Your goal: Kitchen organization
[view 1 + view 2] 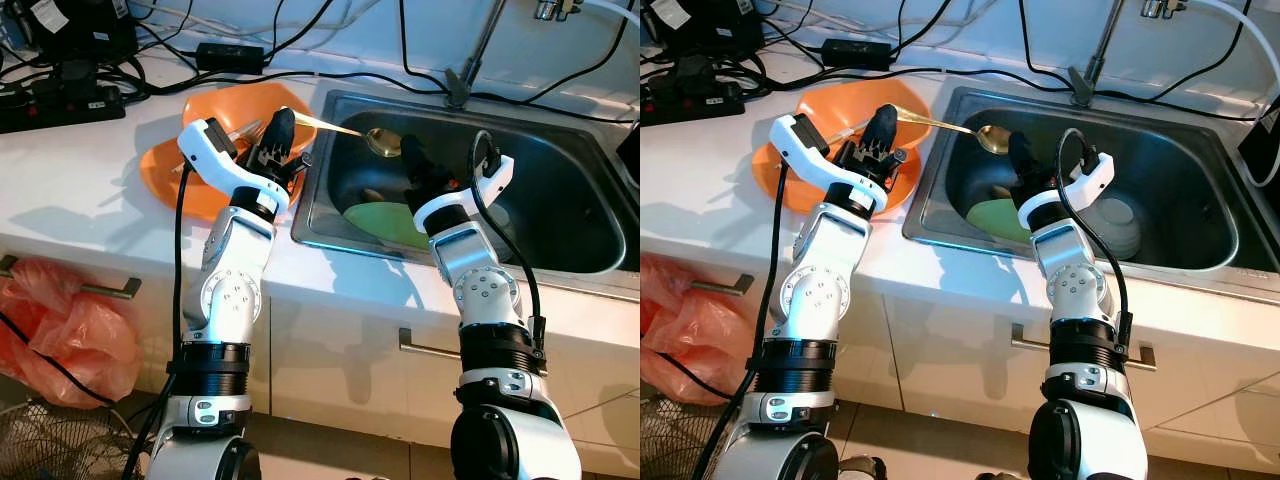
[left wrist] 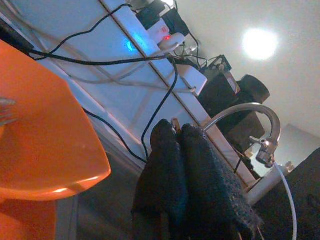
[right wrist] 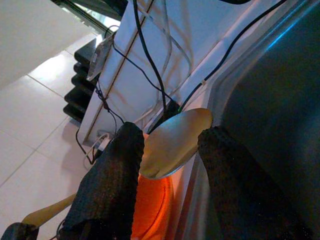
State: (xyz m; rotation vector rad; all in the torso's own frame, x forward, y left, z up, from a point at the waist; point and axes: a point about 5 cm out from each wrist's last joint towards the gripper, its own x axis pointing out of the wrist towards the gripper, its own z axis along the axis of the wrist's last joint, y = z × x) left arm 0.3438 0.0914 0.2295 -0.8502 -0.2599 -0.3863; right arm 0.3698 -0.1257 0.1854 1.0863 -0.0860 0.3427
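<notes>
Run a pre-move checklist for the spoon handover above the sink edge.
1. Left gripper shut on the spoon handle: ok.
2. Spoon bowl sits between the right gripper fingers: ok, per the right wrist view.
3. Right gripper closed on the bowl: not ok, fingers stand apart on either side.
4. Spoon clear of the orange bowls: ok, it is held above them.
5. Space in the sink below: cannot tell fully; a green plate and a grey bowl lie there.
6. Cables clear of both arms: ok.
</notes>
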